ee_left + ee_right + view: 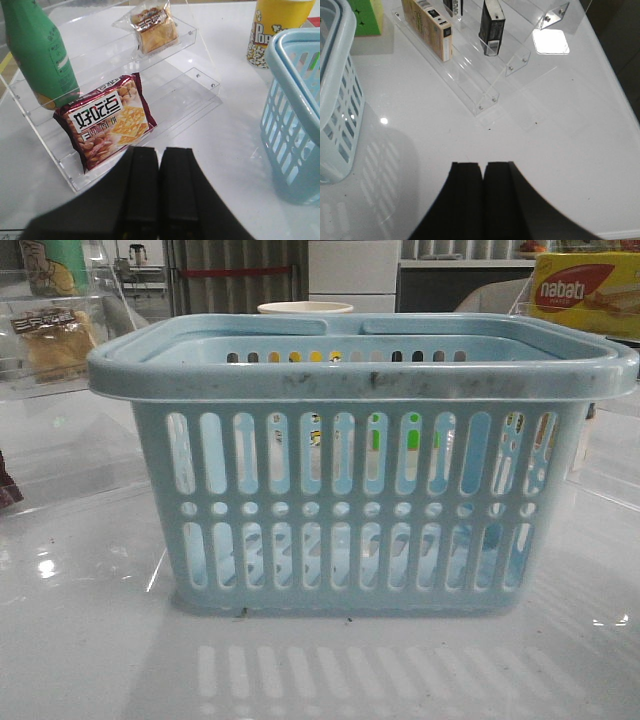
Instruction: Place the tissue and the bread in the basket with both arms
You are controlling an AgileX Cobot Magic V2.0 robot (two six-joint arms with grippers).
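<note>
The pale blue basket (360, 380) stands mid-table, also seen in the left wrist view (295, 125) and the right wrist view (335, 100). The bread (152, 27), golden-brown in clear wrap, lies on the upper step of a clear shelf (190, 85); it also shows at the far left (55, 335). My left gripper (160, 150) is shut and empty, short of that shelf. Two small black packs (491, 25) (452, 6) stand on another clear shelf; I cannot tell which is the tissue. My right gripper (483, 164) is shut and empty over bare table.
A green bottle (40, 55) and a red cracker pack (107, 120) share the bread's shelf. A popcorn cup (272, 30) stands behind the basket. A yellow box (427, 25) sits on the right shelf (485, 100), beside a green box (367, 15). A nabati box (585, 295) is far right.
</note>
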